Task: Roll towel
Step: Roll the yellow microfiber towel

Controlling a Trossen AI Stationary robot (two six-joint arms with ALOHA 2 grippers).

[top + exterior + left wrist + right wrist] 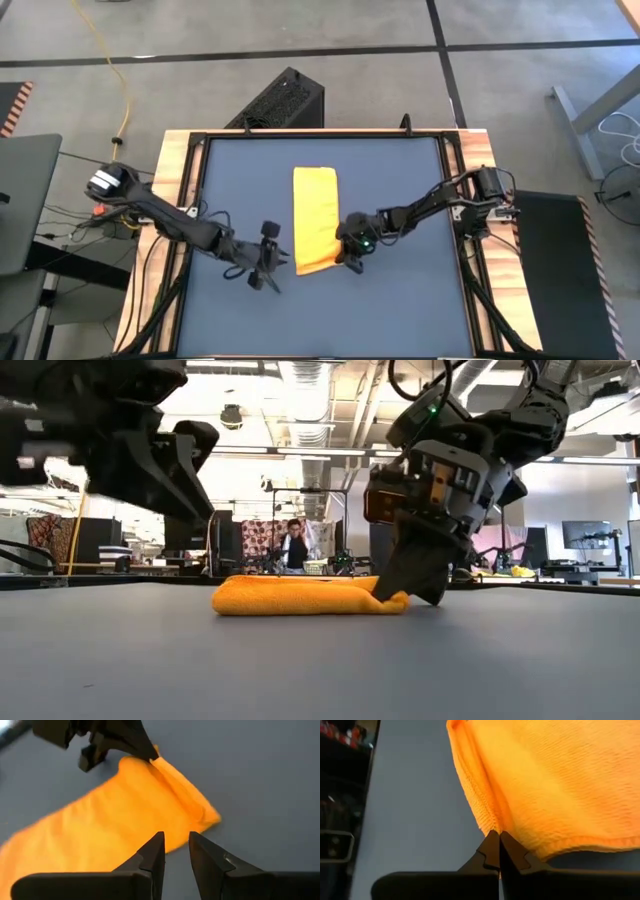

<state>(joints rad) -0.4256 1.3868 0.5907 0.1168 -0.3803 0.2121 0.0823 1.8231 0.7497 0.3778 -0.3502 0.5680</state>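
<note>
The towel (315, 215) is a yellow-orange cloth folded into a narrow strip, lying on the dark blue tabletop (400, 320) and running from far to near. My right gripper (345, 263) is at its near right corner and is shut on it, which the right wrist view (498, 842) shows close up. My left gripper (176, 847) hovers open just off the towel's near left side (278, 268), with nothing between its fingers. In the low view it hangs well above the table (150, 460). My right gripper pinches the towel's folded edge at its near right corner (492, 825) between its two shut fingertips. The fingers come slanting down from the table's right side (420, 585). The rest of the towel (300, 595) lies flat on the table, slack.
A black frame (180, 170) rims the blue tabletop, and a black box (280, 100) stands on the floor beyond its far edge. Bare blue tabletop lies on both sides of the towel and toward the near edge. A person (293, 548) sits far off in the room.
</note>
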